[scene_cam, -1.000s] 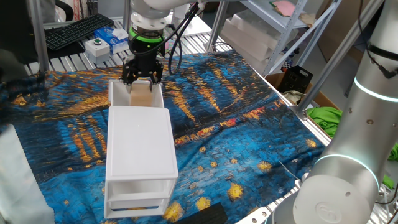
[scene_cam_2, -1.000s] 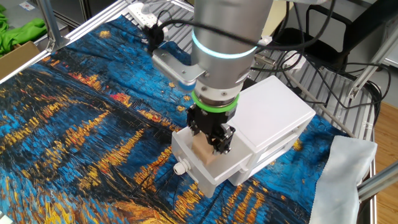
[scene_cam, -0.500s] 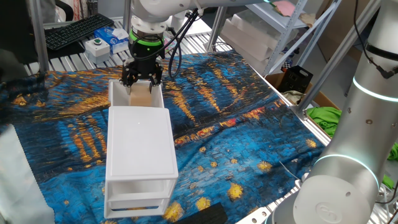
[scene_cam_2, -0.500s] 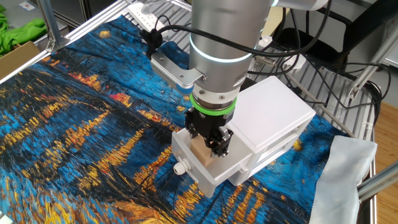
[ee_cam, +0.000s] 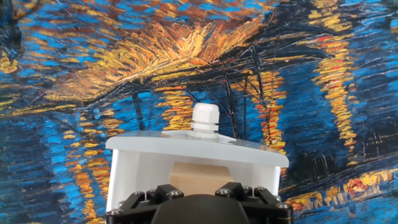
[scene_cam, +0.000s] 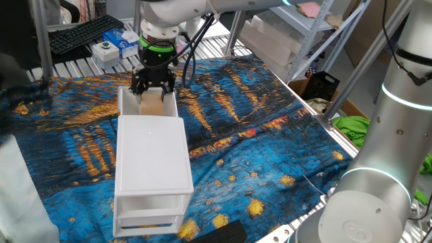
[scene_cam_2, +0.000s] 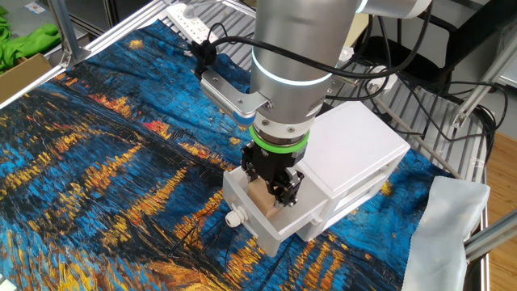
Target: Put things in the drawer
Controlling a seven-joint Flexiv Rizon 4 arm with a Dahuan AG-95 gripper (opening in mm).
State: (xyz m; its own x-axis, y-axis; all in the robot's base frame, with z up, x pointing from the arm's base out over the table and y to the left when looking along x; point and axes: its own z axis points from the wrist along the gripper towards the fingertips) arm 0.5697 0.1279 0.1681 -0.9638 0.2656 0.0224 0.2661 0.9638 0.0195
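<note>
One wooden cube [scene_cam_2: 265, 196] lies inside the pulled-out top drawer [scene_cam_2: 242, 188] of the white cabinet [scene_cam_2: 355, 149], and the gripper [scene_cam_2: 275, 179] stands straight above it, fingers pointing down into the tray. From the one fixed view the cube [scene_cam: 152, 105] shows as a tan patch directly under the black fingers [scene_cam: 142, 89], between the drawer [scene_cam: 125, 100] walls; from the hand view it [ee_cam: 200, 176] sits just behind the drawer front [ee_cam: 186, 163], whose round white knob [ee_cam: 206, 117] points away over the painted cloth [ee_cam: 74, 74]. So the cube lies right below the tool, with no sideways offset. Whether the fingers clasp the cube or stand slightly parted around it I cannot tell, as the finger blocks hide the contact. My judgement is that the coming move depends on the cube resting on the tray floor, so the hand can rise clear.
</note>
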